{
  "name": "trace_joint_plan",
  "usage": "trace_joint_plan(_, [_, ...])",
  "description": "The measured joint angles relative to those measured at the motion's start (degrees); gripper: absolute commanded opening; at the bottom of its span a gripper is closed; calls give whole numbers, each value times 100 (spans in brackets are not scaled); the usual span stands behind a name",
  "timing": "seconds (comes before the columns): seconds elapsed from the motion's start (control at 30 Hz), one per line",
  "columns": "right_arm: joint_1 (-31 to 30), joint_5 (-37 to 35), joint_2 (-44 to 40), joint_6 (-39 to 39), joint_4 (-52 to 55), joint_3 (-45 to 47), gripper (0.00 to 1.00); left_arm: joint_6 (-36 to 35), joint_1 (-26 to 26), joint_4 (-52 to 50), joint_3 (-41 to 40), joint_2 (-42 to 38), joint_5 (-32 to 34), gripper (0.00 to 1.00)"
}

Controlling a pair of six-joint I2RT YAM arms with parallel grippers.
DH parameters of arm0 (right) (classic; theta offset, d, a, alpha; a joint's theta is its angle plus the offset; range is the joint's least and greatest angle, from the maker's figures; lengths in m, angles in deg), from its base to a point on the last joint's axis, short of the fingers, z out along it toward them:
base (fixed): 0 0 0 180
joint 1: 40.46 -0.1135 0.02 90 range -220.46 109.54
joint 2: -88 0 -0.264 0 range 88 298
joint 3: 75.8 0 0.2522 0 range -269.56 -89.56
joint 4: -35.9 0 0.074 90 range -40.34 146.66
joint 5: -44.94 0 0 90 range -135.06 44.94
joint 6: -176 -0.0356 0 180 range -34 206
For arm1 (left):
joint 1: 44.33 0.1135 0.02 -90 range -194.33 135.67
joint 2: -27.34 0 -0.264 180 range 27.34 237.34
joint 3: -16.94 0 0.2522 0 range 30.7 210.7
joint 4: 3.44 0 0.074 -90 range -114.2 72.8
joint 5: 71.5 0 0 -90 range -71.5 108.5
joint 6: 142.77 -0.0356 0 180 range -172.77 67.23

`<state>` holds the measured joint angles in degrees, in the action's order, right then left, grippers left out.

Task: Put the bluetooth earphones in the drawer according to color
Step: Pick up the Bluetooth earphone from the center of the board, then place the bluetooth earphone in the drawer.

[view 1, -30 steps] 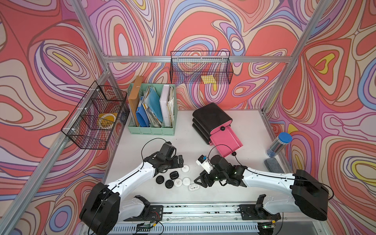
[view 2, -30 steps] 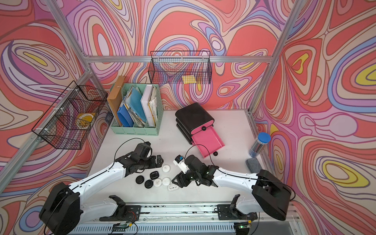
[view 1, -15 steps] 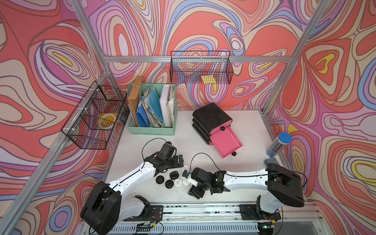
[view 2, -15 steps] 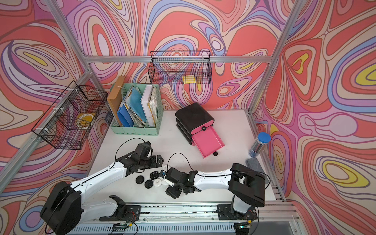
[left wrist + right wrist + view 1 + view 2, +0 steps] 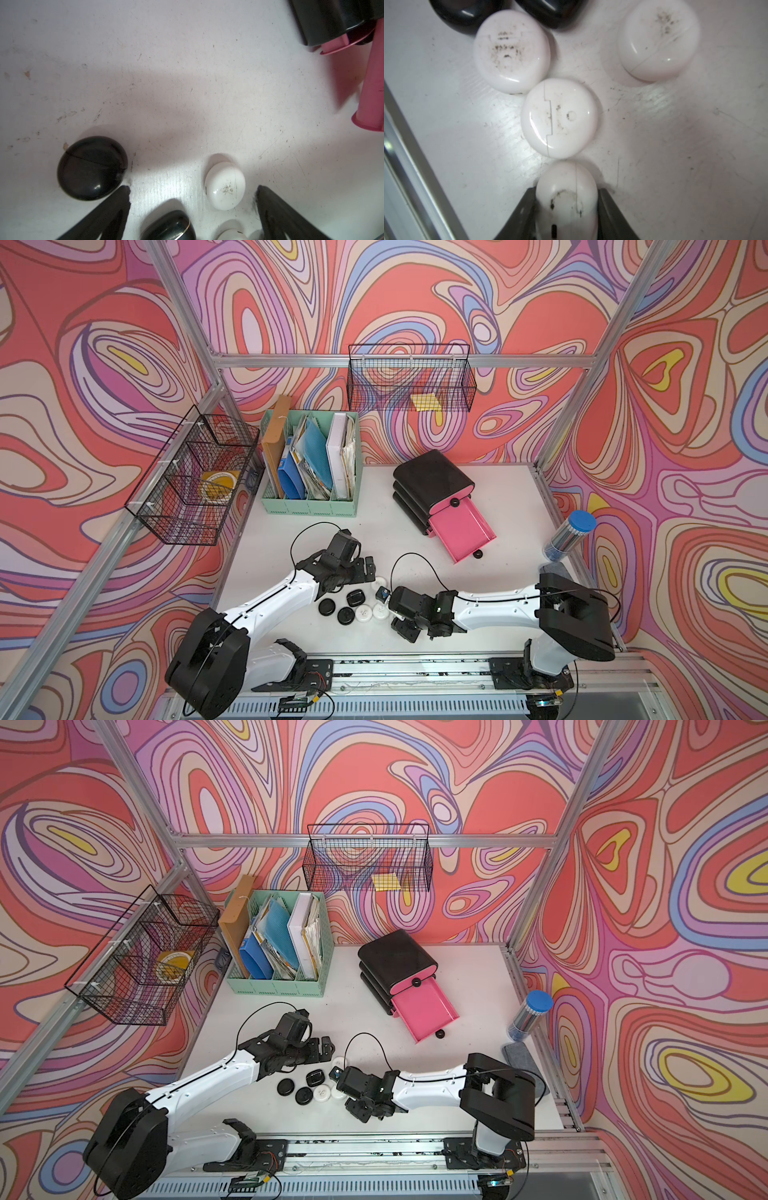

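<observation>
Right end effector (image 5: 566, 190) has swung to the worktop's (image 5: 374, 506) front edge, pinching 1 white earphone case (image 5: 566, 207). Just beyond, the left end effector (image 5: 192, 188) hovers wide open over loose cases (image 5: 345, 616); farther back the drawer (image 5: 432, 477) has 1 tray (image 5: 461, 531) out.

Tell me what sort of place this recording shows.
Probably a robot test cell staged as an office desk: an aluminium-profile frame holding swirl-printed walls, a mint-green file organizer full of folders, and a glossy black cabinet with pink drawers.
</observation>
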<state>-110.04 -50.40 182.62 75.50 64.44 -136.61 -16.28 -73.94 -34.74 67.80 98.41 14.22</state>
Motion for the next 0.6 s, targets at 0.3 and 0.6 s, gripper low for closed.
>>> trace_joint_plan(0.3, [496,-431,-116,-675,-20,103,20,-9,0,13,0,9,-155,99])
trace_joint_plan(0.6, [1725,-341,-1379,-1182,-267,494,20,-72,-44,68,42,203,-278,99])
